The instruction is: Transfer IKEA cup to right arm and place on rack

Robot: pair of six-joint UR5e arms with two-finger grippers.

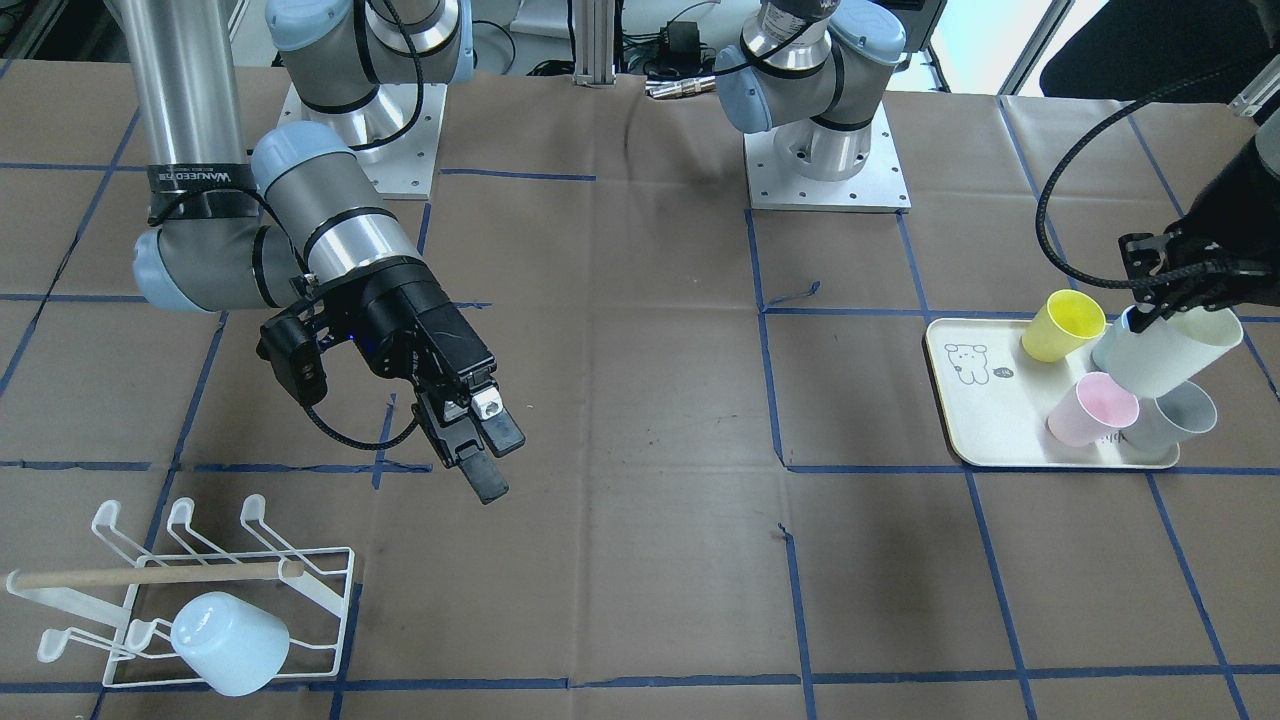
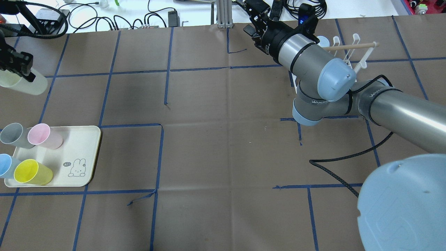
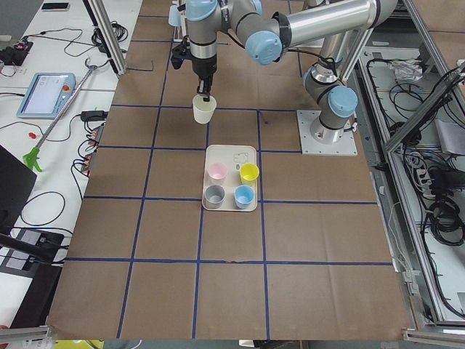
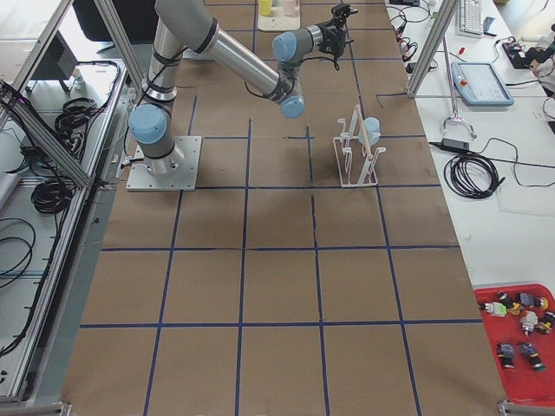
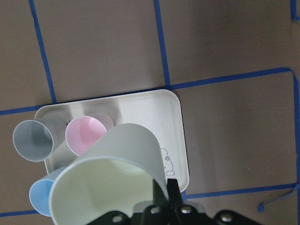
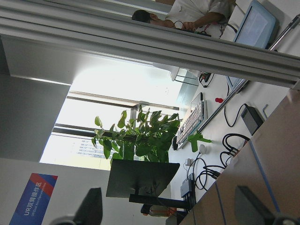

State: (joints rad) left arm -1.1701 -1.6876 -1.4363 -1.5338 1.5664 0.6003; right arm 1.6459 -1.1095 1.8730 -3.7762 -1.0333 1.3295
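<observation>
The left gripper (image 1: 1150,305) is pinching the rim of a pale cup (image 1: 1172,352) between its fingers, holding it tilted in the air near the tray (image 1: 958,405). The right gripper (image 1: 496,463) is hovering near the rack (image 1: 332,590), well apart from the cup, its fingers parted and empty.

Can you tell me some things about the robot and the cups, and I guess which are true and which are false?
1. The left gripper holds a pale cream plastic cup. True.
2. The white wire cup rack with the wooden handle is empty. False: a light blue cup sits on it.
3. The right gripper is carrying a cup. False: it is open and holds nothing.
4. Four cups stand on the cream rectangular tray. True: a yellow cup, a pink cup, a grey cup and a blue cup.
</observation>
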